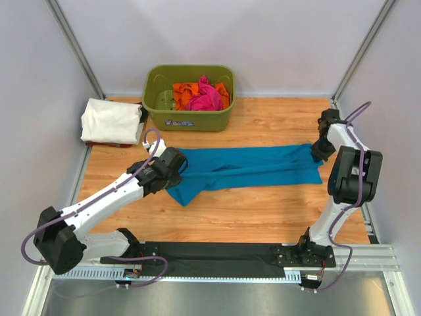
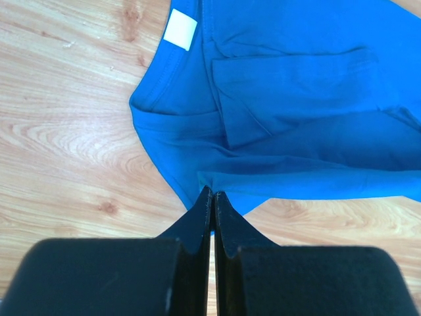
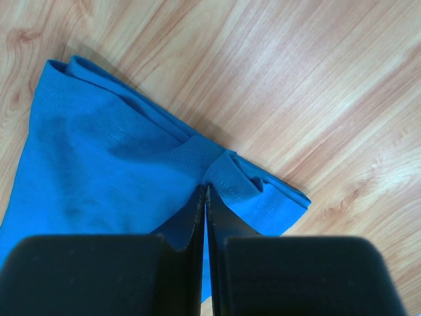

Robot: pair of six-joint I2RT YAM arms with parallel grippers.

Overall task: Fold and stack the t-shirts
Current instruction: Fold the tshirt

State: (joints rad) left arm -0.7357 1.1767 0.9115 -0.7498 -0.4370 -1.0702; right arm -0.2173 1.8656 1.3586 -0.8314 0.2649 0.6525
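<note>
teal-blue cloth t-shirt [image 1: 250,164] lies stretched in long band across middle of light wooden tabletop [image 1: 263,210]. left gripper [image 2: 212,192] pinched fully closed on cloth edge at collar end. right gripper [image 3: 205,189] pinched fully closed on bunched hem corner at opposite end. folded white t-shirt [image 1: 112,120] sits at far left. pink and orange t-shirts [image 1: 204,95] bundled inside olive-green plastic tub [image 1: 189,120] at back.

My left arm [image 1: 105,195] and right arm [image 1: 325,220] are white links with black joint housings; purple cables [image 1: 24,245] trail along them; my fingers [image 2: 200,220] are matte black wedges.
</note>
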